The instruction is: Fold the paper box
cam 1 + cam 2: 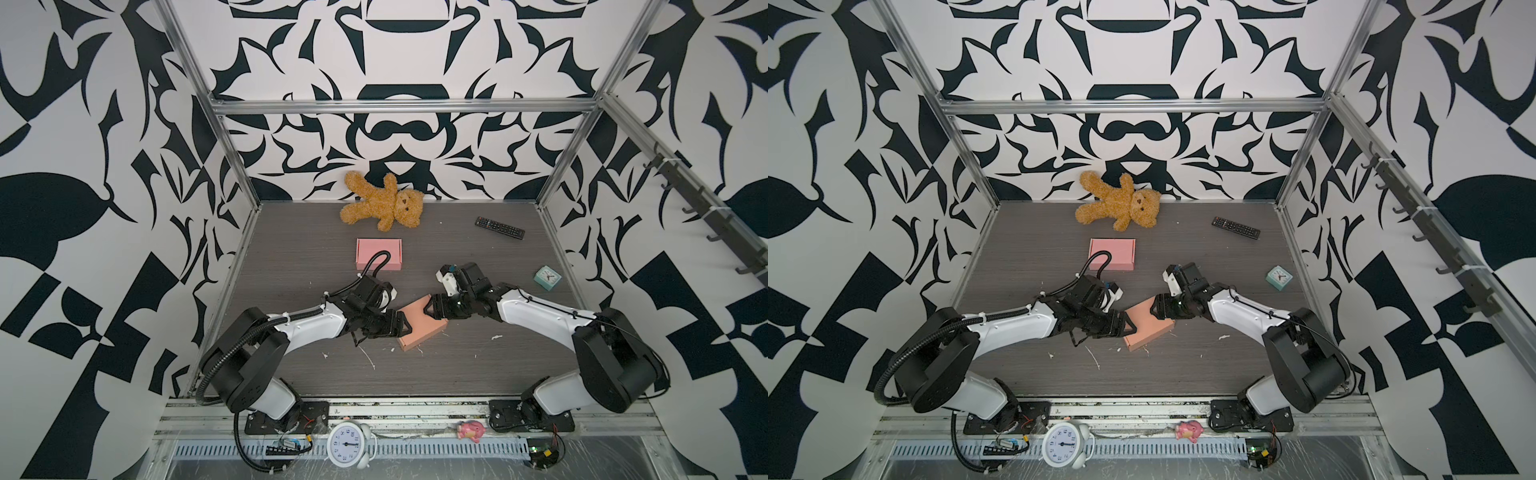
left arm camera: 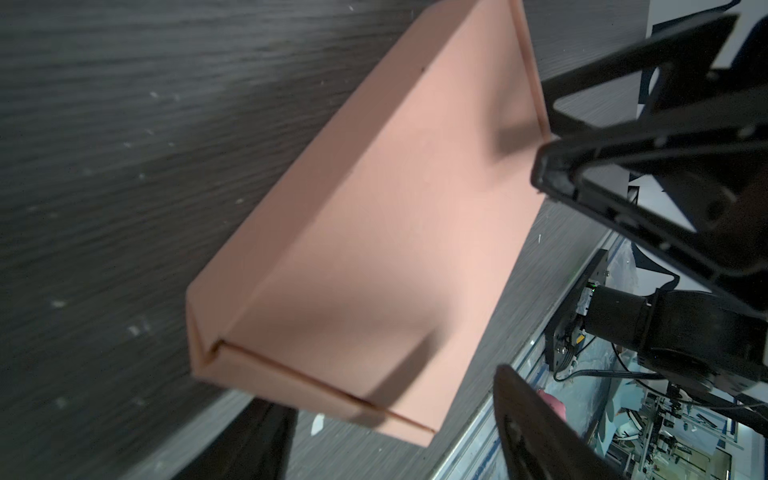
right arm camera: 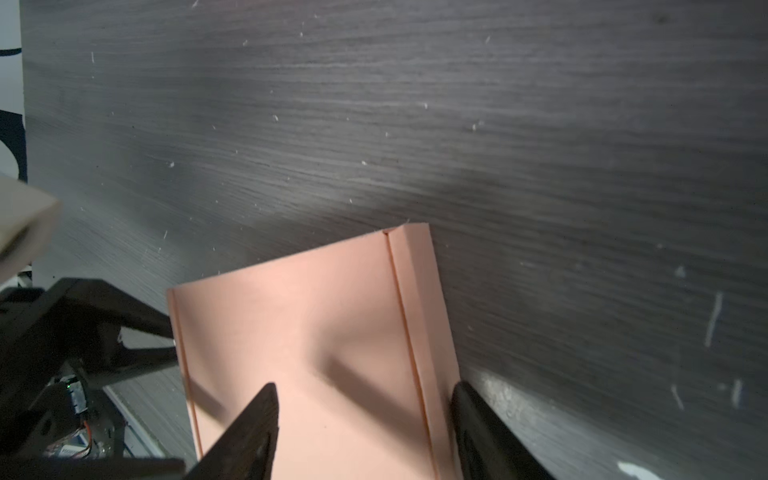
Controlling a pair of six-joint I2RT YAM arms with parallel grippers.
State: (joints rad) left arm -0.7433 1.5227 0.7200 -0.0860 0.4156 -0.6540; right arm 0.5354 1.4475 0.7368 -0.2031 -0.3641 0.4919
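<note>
White arms, black joints, corrugated black cable

In both top views the paper box is covered at 9 o'clock by the left gripper and at 1 o'clock by the right gripper (contact cannot be told); the pink box behind is crossed by a cable.

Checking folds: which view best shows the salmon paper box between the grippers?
Left wrist view: the salmon paper box appears large, end seam visible. Right wrist crops it; both top views show it small.
</note>
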